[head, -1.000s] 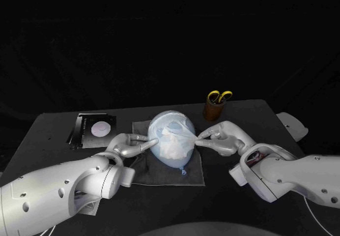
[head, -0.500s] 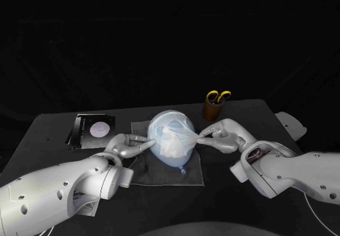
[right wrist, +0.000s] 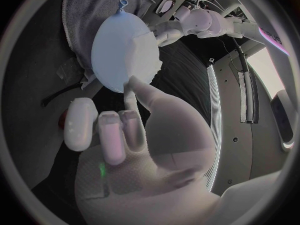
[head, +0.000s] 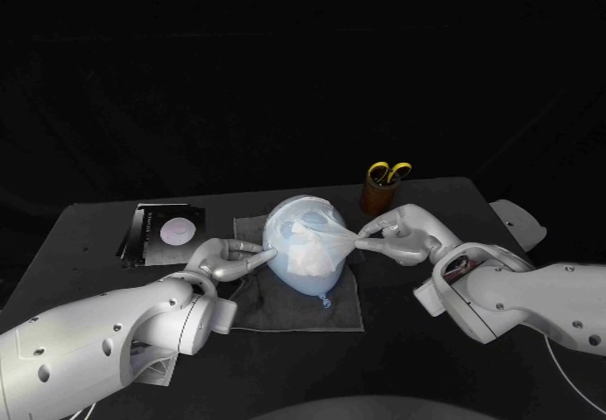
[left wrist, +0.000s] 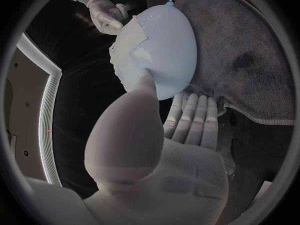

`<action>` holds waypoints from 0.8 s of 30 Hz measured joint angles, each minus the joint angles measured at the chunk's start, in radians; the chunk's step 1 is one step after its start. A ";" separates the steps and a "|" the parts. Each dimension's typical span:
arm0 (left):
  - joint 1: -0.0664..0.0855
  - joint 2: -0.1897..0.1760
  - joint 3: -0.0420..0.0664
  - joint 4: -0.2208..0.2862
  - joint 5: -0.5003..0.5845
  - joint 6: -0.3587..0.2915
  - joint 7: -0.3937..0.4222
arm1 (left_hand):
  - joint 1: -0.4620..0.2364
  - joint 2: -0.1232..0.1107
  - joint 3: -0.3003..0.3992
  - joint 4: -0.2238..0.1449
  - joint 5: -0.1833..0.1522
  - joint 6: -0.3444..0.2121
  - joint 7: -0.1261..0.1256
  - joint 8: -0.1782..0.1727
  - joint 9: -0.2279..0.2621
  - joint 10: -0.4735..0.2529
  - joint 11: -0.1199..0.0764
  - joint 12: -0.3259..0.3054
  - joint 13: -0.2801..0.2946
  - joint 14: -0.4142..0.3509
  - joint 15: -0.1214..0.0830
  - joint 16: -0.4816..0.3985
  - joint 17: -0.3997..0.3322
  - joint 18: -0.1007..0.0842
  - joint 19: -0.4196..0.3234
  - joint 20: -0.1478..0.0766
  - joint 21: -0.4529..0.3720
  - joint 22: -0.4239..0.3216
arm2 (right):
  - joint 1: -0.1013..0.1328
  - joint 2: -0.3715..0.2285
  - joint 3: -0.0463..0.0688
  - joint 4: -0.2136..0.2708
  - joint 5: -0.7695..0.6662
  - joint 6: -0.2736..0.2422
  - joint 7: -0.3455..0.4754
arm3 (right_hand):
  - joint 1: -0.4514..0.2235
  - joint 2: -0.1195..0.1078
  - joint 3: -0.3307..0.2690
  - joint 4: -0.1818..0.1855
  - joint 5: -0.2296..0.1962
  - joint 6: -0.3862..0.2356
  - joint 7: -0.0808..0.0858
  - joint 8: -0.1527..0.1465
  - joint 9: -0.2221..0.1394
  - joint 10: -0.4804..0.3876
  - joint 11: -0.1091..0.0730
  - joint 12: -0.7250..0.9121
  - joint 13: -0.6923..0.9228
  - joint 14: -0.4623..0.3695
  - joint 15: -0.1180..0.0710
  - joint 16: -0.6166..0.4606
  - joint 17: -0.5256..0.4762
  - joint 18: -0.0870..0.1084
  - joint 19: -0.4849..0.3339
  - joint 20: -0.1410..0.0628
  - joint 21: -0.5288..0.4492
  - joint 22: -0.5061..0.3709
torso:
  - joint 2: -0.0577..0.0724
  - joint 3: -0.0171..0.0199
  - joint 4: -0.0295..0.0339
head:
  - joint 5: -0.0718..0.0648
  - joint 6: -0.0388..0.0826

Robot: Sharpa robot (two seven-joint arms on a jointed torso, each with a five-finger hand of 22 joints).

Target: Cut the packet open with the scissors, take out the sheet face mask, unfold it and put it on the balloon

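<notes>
A pale blue balloon (head: 307, 262) lies on a grey cloth (head: 303, 306) at the table's middle, its knot toward me. The white sheet mask (head: 309, 241) is draped over its top. My right hand (head: 405, 234) pinches the mask's right edge and draws it out to a point. At the balloon's left side, my left hand (head: 234, 256) steadies the balloon with its fingertips. In the left wrist view my thumb presses the mask (left wrist: 128, 50) against the balloon (left wrist: 169, 45). The right wrist view shows the mask (right wrist: 140, 55), the balloon (right wrist: 112, 50) and my left hand (right wrist: 187, 25) beyond.
Yellow-handled scissors (head: 391, 171) stand in a brown holder (head: 377, 198) behind my right hand. The black packet (head: 167, 230) lies flat at the back left. A white object (head: 520, 220) sits at the table's right edge.
My right hand has moved slightly to the right, stretching the mask's right edge tighter across the balloon. The left hand has stayed in place.
</notes>
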 measured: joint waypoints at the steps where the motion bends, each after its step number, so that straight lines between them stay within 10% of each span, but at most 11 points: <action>1: 0.000 0.000 0.000 -0.001 0.000 0.000 0.000 | 0.000 0.000 0.000 0.000 0.000 0.000 0.000 0.000 0.000 0.000 0.000 0.000 0.000 0.000 0.000 0.000 0.000 0.000 0.000 0.000 0.000 0.000 | 0.002 0.000 0.000 -0.001 0.000 0.002 0.000 | 0.000 0.000 0.000 0.000 0.000 0.000 0.000 0.000 0.000 0.000 0.000 0.000 0.000 0.000 0.000 0.000 0.000 0.000 0.000 0.000 0.000 0.000 | 0.000 0.0000 0.0000 | 0.001 0.000; 19: 0.001 0.001 0.001 -0.010 -0.003 -0.001 0.000 | 0.000 0.000 0.000 0.000 0.000 0.000 0.000 0.000 0.000 0.000 0.000 -0.001 0.000 0.000 0.000 0.000 0.000 0.000 -0.002 0.002 0.000 0.000 | 0.033 -0.003 0.000 -0.005 -0.019 0.027 0.000 | -0.002 -0.002 0.071 -0.060 -0.001 0.000 -0.001 0.005 0.000 0.001 -0.001 -0.002 -0.003 0.000 0.000 0.000 -0.001 -0.007 0.000 0.000 0.000 0.001 | 0.000 -0.0002 0.0008 | 0.005 0.000; 20: 0.001 0.001 0.001 -0.011 -0.003 -0.001 0.000 | 0.000 0.000 0.000 0.000 0.000 0.000 0.000 0.000 0.000 0.000 0.000 -0.004 0.000 0.000 0.000 0.000 0.000 0.000 -0.002 0.002 0.000 0.000 | 0.036 -0.004 0.000 -0.004 -0.020 0.029 -0.001 | 0.010 0.010 0.079 -0.067 0.002 0.009 -0.015 0.005 0.015 0.047 -0.047 -0.002 -0.003 0.021 -0.036 0.000 -0.001 -0.006 0.000 0.000 0.000 0.001 | 0.000 -0.0005 0.0008 | 0.004 0.000; 24: 0.001 0.001 0.001 -0.012 -0.003 -0.001 0.000 | 0.000 0.000 0.000 0.000 0.000 0.000 0.000 -0.004 -0.001 0.000 0.000 -0.004 0.000 0.000 0.000 0.000 -0.002 0.000 -0.002 0.002 0.000 0.000 | 0.051 -0.006 0.000 0.000 -0.013 0.038 0.002 | 0.011 0.011 0.077 -0.065 0.004 0.010 -0.013 0.005 0.020 0.048 -0.049 -0.002 -0.003 0.020 -0.037 0.000 -0.001 -0.006 0.000 0.000 0.000 0.001 | -0.001 -0.0008 0.0008 | 0.004 0.002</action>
